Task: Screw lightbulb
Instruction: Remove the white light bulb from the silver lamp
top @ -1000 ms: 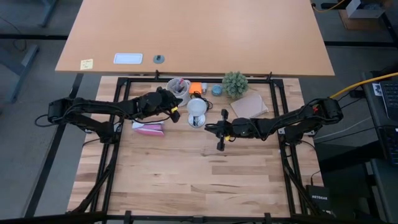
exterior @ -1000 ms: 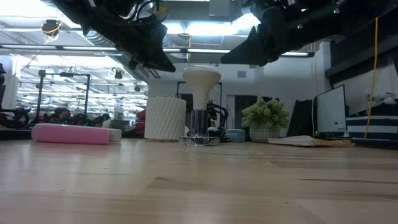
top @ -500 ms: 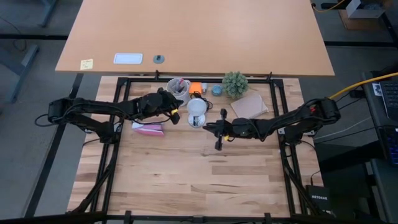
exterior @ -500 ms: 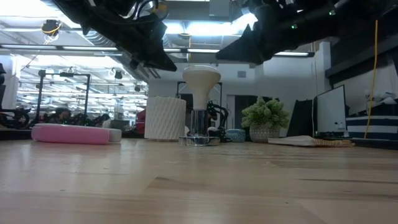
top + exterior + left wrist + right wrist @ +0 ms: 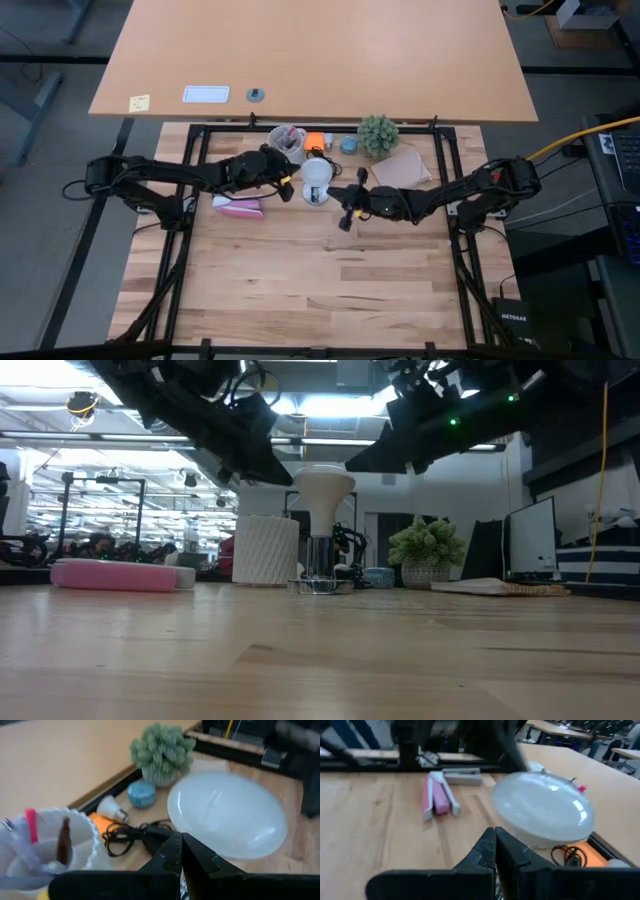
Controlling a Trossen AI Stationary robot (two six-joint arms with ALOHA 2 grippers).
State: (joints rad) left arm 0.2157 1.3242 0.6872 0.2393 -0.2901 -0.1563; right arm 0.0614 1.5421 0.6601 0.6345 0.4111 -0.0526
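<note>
The white frosted lightbulb [image 5: 317, 172] stands upright, its grey screw base [image 5: 319, 553] in a silvery round fitting [image 5: 320, 586] on the wooden table. It also shows in both wrist views [image 5: 227, 815] [image 5: 542, 810]. My left gripper [image 5: 291, 187] is shut and hangs close beside the globe on its left, above the table [image 5: 178, 839]. My right gripper [image 5: 338, 203] is shut and hangs close on the globe's right and near side [image 5: 495, 834]. Neither plainly touches the bulb.
A white ribbed cup of pens [image 5: 287, 140] stands just behind the left gripper. A pink flat thing [image 5: 240, 207] lies to its left. An orange item [image 5: 315, 140], a small spare bulb [image 5: 112, 809], a black cord [image 5: 130, 832], a potted plant [image 5: 378, 132] and a brown pad [image 5: 400, 170] lie at the back.
My right gripper has moved toward the table's left and far edge, closing in on the bulb. My left gripper has edged toward the bulb from the left. The bulb has stayed where it was.
</note>
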